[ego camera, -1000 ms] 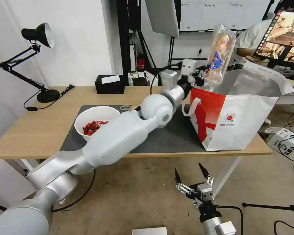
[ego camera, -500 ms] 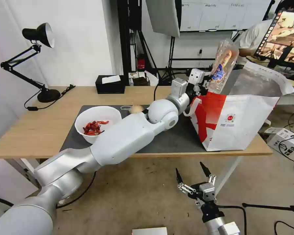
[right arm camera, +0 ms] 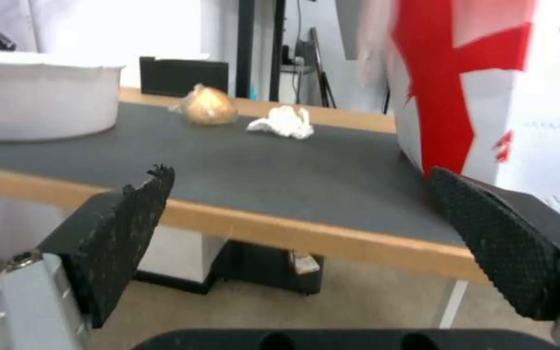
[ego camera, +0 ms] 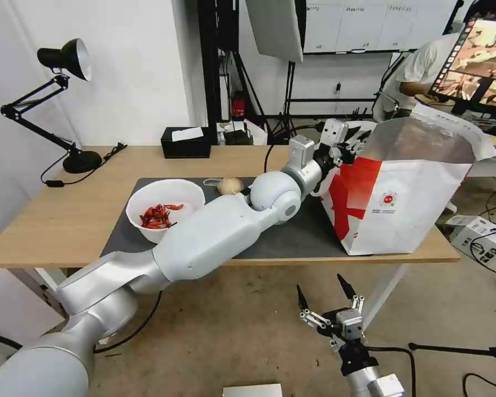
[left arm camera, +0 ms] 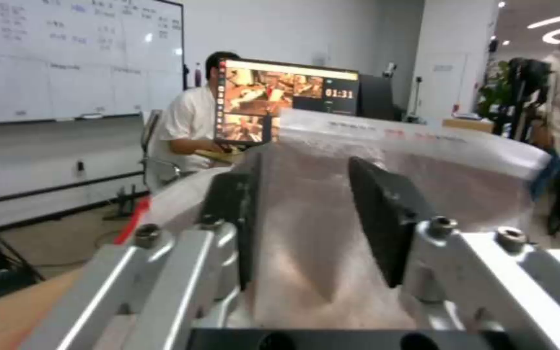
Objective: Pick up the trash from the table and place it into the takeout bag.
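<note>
Left end effector [ego camera: 351, 144] is hovering at the near-left top edge of the takeout bag [ego camera: 419, 215], its fingers [left arm camera: 384, 218] standing apart with nothing between them; in the left wrist view the bag's silver lining [left arm camera: 306, 243] is showing through the gap. The left arm is stretching from the near left across the tabletop [ego camera: 55, 220] toward the bag, passing over the dark mat [ego camera: 292, 237].

Right end effector [ego camera: 326, 299] is hanging low in front of the tabletop's near edge, well apart from everything on it, its fingers [right arm camera: 124, 233] spread wide and holding nothing.

The bag is standing upright at the right end of the tabletop, partly on the mat, its mouth gaping open and a white loop handle [ego camera: 328, 179] drooping down its left side. The white bowl [ego camera: 162, 207] with red shells [ego camera: 157, 214] inside is sitting on the left part of the mat. The beige onion-like ball [ego camera: 230, 185] is lying on the far part of the mat, just beyond the left arm's elbow. In the right wrist view a crumpled white tissue [right arm camera: 283, 121] is lying on the mat just beside the ball [right arm camera: 207, 108], between it and the bag [right arm camera: 487, 87]. A black tissue box [ego camera: 185, 142] is resting at the far edge of the tabletop, and a black desk lamp [ego camera: 66, 99] is standing at the far left.
</note>
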{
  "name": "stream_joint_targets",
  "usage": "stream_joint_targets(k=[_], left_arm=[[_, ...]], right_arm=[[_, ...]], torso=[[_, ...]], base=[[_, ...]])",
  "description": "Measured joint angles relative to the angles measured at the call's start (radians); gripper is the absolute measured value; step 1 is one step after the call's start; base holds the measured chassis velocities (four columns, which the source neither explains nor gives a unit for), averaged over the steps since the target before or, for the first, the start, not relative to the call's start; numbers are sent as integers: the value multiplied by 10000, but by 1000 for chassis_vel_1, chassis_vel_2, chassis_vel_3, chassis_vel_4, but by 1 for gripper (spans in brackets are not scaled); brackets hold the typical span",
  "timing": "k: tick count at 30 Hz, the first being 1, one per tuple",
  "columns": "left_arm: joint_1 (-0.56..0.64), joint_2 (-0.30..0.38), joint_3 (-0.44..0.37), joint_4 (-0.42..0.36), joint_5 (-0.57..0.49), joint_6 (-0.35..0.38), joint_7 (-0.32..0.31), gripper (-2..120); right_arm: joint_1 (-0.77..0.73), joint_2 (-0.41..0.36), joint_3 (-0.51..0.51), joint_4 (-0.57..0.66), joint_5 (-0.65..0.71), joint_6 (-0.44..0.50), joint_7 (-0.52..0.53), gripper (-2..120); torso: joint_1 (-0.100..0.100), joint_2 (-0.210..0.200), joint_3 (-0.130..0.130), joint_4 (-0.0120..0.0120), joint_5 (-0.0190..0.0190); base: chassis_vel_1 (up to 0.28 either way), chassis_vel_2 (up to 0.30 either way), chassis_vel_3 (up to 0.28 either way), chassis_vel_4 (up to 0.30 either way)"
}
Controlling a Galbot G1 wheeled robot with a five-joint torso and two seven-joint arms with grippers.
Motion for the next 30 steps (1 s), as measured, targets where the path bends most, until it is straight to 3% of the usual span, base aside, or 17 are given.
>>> stream_joint_targets(k=[7, 11, 14, 19, 22, 24, 25, 26, 28, 30], left_arm=[[341, 393, -395, -757, -197, -6, -546, 77], [599, 643, -605, -1107, -199, -60, -701, 85], [1076, 1372, -903, -1914, -193, -317, -1020, 98], [1724, 2217, -1261, -2692, -125, -753, -1212, 100], [2790, 3176, -1982, -3380, 334, -1209, -1130, 100], [2829, 3204, -2006, -3393, 359, -1227, -1116, 100], [3556, 3651, -2443, -3558, 915, -1518, -835, 100], [3556, 3651, -2443, -3558, 915, -1518, -835, 100], [5008, 4263, -3386, -3852, 1684, -1864, -243, 100], [5379, 4381, -3666, -3936, 1776, -1931, -86, 100]], right_arm=[[23, -16, 87, 287, 106, -119, 7, 100], [5, 3, 84, 303, 102, -120, 6, 100], [61, 5, 10, 232, 88, -121, 1, 100], [124, -45, -42, 212, 86, -121, 1, 100], [249, -151, -95, 149, 102, -121, -1, 100], [257, -157, -98, 145, 105, -121, -1, 100], [322, -206, -131, 116, 136, -121, 0, 100], [322, -206, -131, 116, 136, -121, 0, 100], [453, -259, -237, 54, 164, -61, -3, 100], [478, -261, -256, 47, 164, -52, -4, 100]], torso=[[0, -1, 0, 0, 0], [0, 0, 0, -2, -1], [0, 0, 1, 0, -1], [0, 0, 0, -1, -1], [0, 1, 0, 1, -2], [0, 0, 0, 1, -2], [-1, 0, 0, 0, -4], [-1, 0, 0, 0, -4], [-1, 0, 0, 4, -5], [-1, 0, 0, 3, -4]], base=[[0, 0, 0, 0], [0, 0, 0, 0], [0, 0, 0, 0], [0, 0, 0, 0], [0, 0, 0, 0], [0, 0, 0, 0], [0, 0, 0, 0], [0, 0, 0, 0], [0, 0, 0, 0], [0, 0, 0, 0]])
